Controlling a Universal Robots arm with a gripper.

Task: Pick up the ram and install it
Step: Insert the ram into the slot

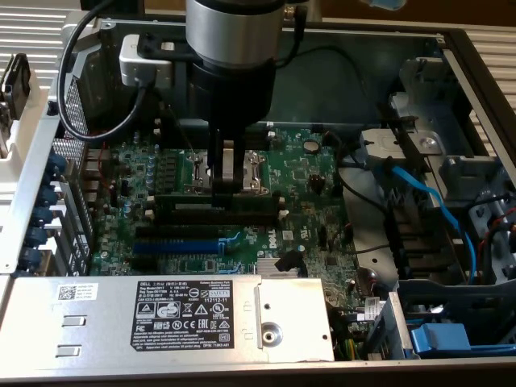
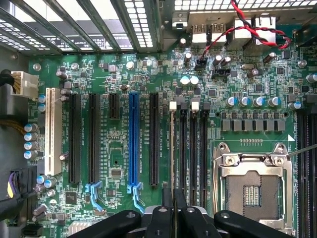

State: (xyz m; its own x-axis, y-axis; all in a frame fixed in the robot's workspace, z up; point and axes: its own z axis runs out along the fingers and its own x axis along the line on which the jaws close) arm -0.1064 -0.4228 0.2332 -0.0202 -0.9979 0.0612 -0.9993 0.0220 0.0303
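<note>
Two views, and both are pointing at the same step: the gripper (image 1: 229, 184) is holding the ram (image 1: 189, 203) right over the row of black memory slots (image 2: 193, 148) on the green board (image 1: 310, 181). I'm reading this as the install half of the job, with the pick-up already done. The fingers are pinching together on the thin stick around its middle, with barely any gap between them. The ram is lying lengthwise along the slots, near the processor socket (image 2: 252, 191). I honestly can't tell if its lower edge is touching a slot or hanging just above one.

As I see it, the next move is calling for a stick held dead parallel to its slot and a straight, even push so both ends are going in together. Any tilt and it's riding on the slot wall.

On view differences, the exterior view is giving the flat side of the stick, the arm above it, the silver power supply box (image 1: 161, 310) in front and a blue cable (image 1: 427, 201) toward the exterior view's right. The wrist view is looking straight down, so the ram (image 2: 172, 148) is showing edge-on as a thin pale line running away from the gripper (image 2: 173, 201). It's seemingly over the slot farthest from the socket, with the blue slot (image 2: 132, 141) further over
</note>
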